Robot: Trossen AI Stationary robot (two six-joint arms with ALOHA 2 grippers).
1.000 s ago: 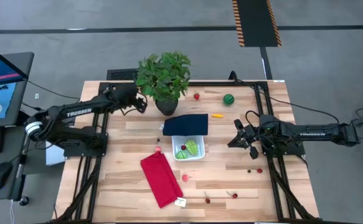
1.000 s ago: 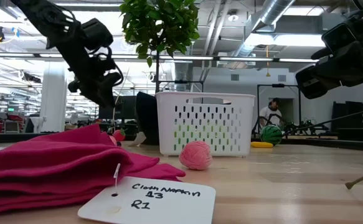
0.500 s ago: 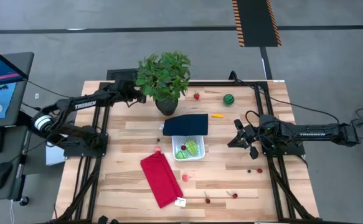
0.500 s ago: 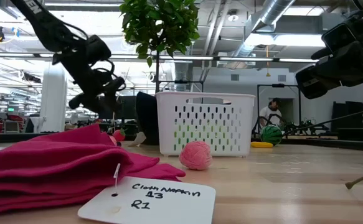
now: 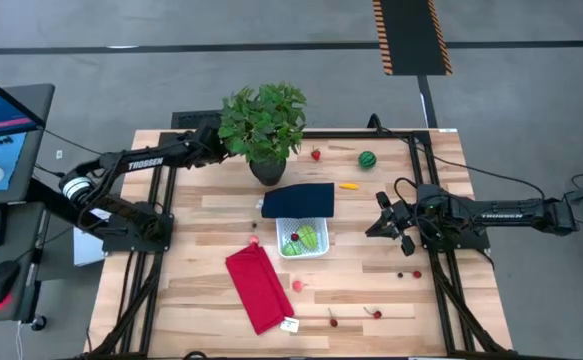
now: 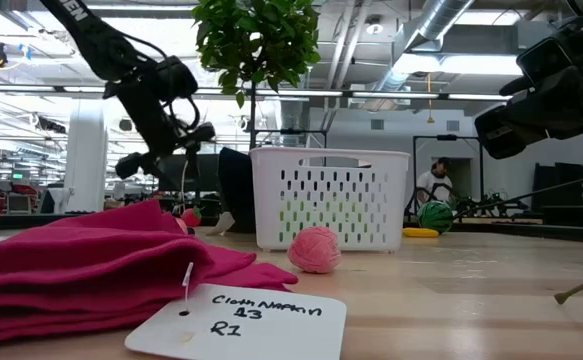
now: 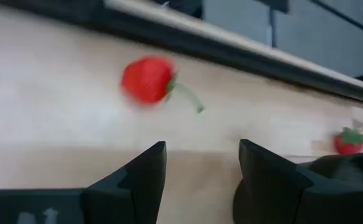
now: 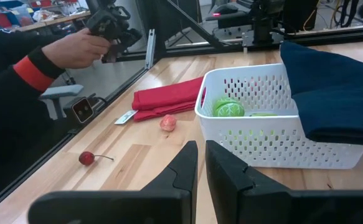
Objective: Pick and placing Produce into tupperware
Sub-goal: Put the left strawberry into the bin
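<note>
The white perforated tupperware (image 5: 304,240) stands mid-table with green produce (image 5: 309,238) inside; a navy cloth lies over its far rim. My left gripper (image 5: 214,150) hangs open above the far left of the table beside the plant pot, nothing between its fingers (image 7: 201,149). Ahead of it on the wood lie a red fruit with a thin green stem (image 7: 147,81) and a strawberry (image 7: 349,140). My right gripper (image 5: 381,225) waits shut at the right, pointing at the tupperware (image 8: 262,124). A striped green ball (image 5: 368,159) and an orange piece (image 5: 348,185) lie at the far right.
A leafy potted plant (image 5: 264,125) stands at the far edge beside my left gripper. A red folded cloth (image 5: 259,288) with a tag lies near the front. A pink ball (image 5: 297,285) and cherries (image 5: 376,313) lie near it. A person's hand (image 8: 88,46) holds a device beyond the table.
My left gripper has swung toward the table's far edge, closer to the plant pot, sinking slightly, and has rolled about its own pointing line. Its fingers stay open. Nothing on the table has moved.
</note>
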